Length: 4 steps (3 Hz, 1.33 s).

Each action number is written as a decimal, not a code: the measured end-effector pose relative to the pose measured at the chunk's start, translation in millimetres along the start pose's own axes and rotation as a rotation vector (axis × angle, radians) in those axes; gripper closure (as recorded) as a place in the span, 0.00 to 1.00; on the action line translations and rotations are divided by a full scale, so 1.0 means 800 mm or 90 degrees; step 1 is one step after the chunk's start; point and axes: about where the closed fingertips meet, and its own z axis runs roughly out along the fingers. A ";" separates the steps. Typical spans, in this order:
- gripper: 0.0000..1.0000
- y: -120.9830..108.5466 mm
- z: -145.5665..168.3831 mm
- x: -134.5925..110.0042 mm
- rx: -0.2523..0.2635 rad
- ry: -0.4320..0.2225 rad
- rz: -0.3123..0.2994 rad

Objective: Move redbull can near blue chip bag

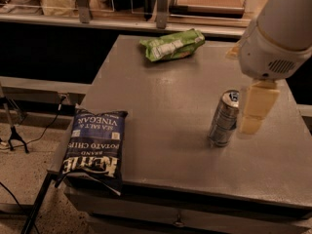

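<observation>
Tool point(251, 122) hangs just beside redbull can point(224, 120), perhaps touching.

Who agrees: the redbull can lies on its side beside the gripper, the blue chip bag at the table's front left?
Not on its side: the camera view shows the redbull can upright beside the gripper, the blue chip bag at the table's front left.

Dim, warm-lit workroom; a grey metal table point(161, 106) is seen from above.
A speckled floor point(29, 179) is seen at left, crossed by black cables point(48, 126) and a black stand's legs point(14, 138). A grey ledge point(39, 87) is set beside the table, with dark space behind it. A wooden back counter point(122, 21) is lined with upright posts point(82, 1). A drawer front point(146, 213) is fitted under the tabletop. The gripper point(251, 123) is held over the table's right side.
</observation>
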 end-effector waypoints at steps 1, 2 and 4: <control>0.00 -0.004 0.020 -0.007 -0.013 0.015 -0.012; 0.00 -0.008 0.038 -0.003 -0.026 0.022 -0.010; 0.44 -0.010 0.039 -0.006 -0.020 0.020 -0.011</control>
